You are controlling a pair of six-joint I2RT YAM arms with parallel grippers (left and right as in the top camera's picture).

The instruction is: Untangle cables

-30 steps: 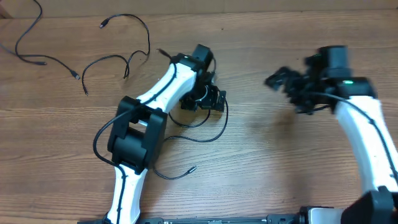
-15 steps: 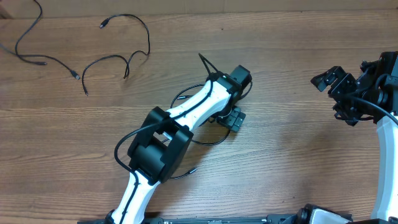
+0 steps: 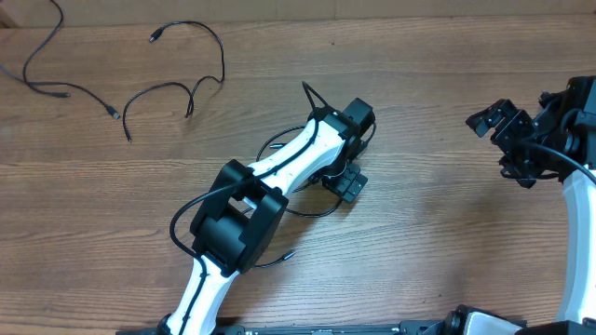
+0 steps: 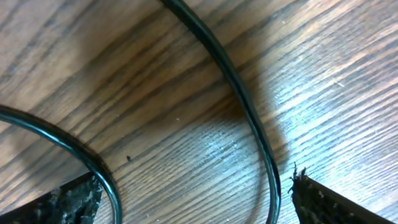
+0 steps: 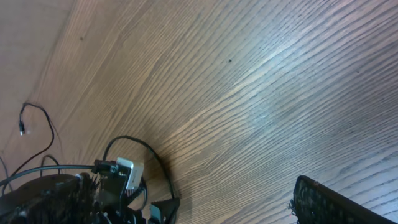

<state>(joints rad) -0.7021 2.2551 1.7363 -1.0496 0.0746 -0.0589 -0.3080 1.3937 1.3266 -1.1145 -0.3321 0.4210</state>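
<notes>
a left gripper [image 3: 347, 180] hangs low over the middle of a wooden table [image 3: 419, 261], its jaws spread wide and nothing pinched between them. in the left wrist view its fingertips [image 4: 71, 200] sit at the bottom corners of the frame, and two curved strands of a black cable [image 4: 249, 112] lie flat on the wood in the gap between them. from overhead, that cable loops out from under the left arm [image 3: 279, 177] on both sides, and its plug end [image 3: 289, 251] rests on the table just beside the arm's elbow. more cables [image 3: 222, 58] lie in loose curves at the table's far left corner, well apart from both arms, and one of them runs off the left edge. the right gripper [image 3: 503, 147] is at the right side of the table, jaws also spread and holding nothing, far from any cable. in the right wrist view bare wood fills the space between its fingers [image 5: 329, 202], except for the left gripper and a black cable beside the left finger.
</notes>
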